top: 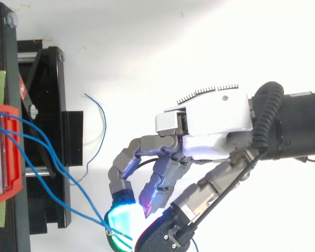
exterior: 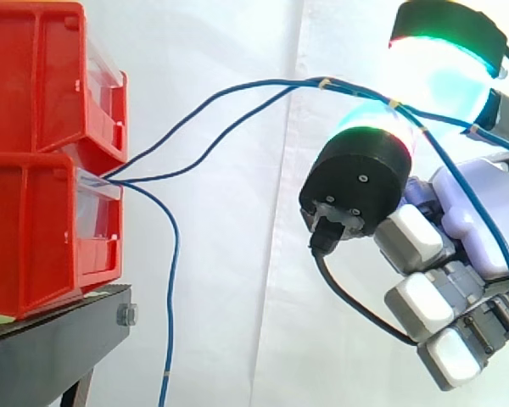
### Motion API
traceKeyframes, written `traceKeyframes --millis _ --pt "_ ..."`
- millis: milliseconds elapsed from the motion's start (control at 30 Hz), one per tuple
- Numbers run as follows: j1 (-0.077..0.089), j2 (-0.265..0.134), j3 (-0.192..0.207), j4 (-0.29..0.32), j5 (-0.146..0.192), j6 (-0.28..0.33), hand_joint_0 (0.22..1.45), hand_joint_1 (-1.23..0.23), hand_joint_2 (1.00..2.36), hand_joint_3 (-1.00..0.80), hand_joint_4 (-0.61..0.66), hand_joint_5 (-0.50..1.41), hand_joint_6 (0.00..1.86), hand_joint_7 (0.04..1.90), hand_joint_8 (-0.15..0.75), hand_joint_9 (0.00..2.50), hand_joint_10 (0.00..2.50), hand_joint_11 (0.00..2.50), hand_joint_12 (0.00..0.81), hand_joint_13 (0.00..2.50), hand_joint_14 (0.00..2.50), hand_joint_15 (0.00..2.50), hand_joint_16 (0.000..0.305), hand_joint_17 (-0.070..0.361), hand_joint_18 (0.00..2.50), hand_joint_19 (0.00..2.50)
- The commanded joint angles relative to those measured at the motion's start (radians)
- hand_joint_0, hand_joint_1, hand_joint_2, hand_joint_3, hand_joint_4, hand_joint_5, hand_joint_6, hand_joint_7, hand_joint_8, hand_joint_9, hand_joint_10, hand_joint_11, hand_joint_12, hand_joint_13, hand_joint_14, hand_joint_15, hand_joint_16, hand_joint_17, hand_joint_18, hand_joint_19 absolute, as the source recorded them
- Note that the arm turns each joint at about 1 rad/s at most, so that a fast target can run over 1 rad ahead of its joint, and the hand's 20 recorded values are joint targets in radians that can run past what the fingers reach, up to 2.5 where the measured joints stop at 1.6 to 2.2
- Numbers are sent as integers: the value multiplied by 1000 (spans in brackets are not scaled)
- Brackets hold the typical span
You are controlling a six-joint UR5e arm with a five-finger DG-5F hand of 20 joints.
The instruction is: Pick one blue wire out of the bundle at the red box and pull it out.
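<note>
Bins (exterior: 34, 153): red, w/ see-through fronts. Wires (exterior: 297, 82): blue, w/ tiny yellow bands. Stand (exterior: 42, 339): black. Curtain (exterior: 237, 280): white. Hand (top: 215, 118): white + grey. Its pads (top: 121, 216) glow green-blue w/ a red edge, black backs.

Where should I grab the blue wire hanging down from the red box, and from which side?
I'd pinch the hanging wire on its straight stretch below the red box front, coming from the side view's right. There it hangs clear of the two wires running to the hand; the stand blocks the left.
</note>
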Motion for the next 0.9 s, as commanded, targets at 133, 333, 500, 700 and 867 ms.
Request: traceKeyframes --millis 133,333,500,700,867 --pt "-1 0 0 1 0 -2 598 -724 1010 -268 102 -157 969 905 359 904 5 349 426 791 8 295 52 118 750 315" --pt "-3 0 0 1 0 0 500 -555 1000 -486 125 -143 912 963 366 920 5 338 432 782 9 310 54 121 730 349" --pt "-5 0 0 1 -8 0 427 -585 1000 -500 127 -114 917 1046 400 959 5 343 466 803 8 308 61 137 774 318" --pt "-5 0 0 1 -11 0 418 -727 1000 -500 91 -75 914 1139 400 992 5 363 465 813 8 312 60 135 776 288" --pt "-5 0 0 1 -11 2 526 -838 1000 -500 74 -70 918 1188 362 971 7 387 415 816 10 336 49 111 750 306"
